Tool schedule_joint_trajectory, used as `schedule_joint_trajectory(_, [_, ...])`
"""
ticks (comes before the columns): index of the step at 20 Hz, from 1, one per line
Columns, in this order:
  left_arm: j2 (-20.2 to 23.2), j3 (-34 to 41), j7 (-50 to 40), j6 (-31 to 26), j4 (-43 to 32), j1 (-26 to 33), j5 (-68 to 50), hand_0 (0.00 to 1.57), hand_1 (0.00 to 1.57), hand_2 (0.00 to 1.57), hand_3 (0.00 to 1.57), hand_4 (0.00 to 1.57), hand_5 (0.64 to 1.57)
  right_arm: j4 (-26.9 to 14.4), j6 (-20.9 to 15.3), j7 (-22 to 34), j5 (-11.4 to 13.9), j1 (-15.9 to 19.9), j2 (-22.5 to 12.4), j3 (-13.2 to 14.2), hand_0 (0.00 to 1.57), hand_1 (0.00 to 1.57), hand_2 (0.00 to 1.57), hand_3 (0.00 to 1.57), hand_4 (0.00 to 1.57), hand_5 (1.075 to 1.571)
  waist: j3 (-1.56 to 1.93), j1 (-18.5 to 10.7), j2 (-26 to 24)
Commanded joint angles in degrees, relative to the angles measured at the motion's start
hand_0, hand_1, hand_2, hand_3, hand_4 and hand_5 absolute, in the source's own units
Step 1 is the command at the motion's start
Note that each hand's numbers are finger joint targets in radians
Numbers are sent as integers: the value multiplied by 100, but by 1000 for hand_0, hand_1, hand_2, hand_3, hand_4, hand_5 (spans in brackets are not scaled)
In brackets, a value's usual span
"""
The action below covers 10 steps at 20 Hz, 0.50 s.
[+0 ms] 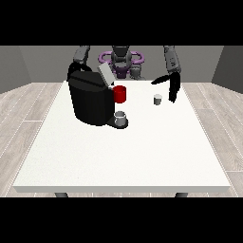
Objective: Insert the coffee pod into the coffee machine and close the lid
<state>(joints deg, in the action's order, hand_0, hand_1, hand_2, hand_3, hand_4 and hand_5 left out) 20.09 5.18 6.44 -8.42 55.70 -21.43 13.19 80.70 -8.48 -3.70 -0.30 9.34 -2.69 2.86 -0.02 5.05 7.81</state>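
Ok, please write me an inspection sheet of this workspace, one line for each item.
Surface: white table, front part bare.
Job's things: black coffee machine with red pod holder at the view's left, lid raised; small white pod upright on the table, apart from the machine.
Clutter: grey cup on the machine's base.
Hands: hand at the view's right just beside the pod, fingers pointing down, holding nothing; other hand hidden behind the machine.
Cables: nothing seen.
Surroundings: wooden floor, grey walls.
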Motion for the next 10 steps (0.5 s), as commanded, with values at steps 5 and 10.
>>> schedule_joint_trajectory(5, [-27,-64,-69,240,-807,-390,539,695,695,778,429,0,1571,-472,-126,-241,168,112,101,-48,0,0,0,0,392,1571,2,-1,15])
schedule_joint_trajectory(10, [26,-342,461,525,-1081,-222,1074,634,634,756,487,0,1571,-374,-27,-171,2,98,44,51,0,0,0,0,435,1571,1,77,25])
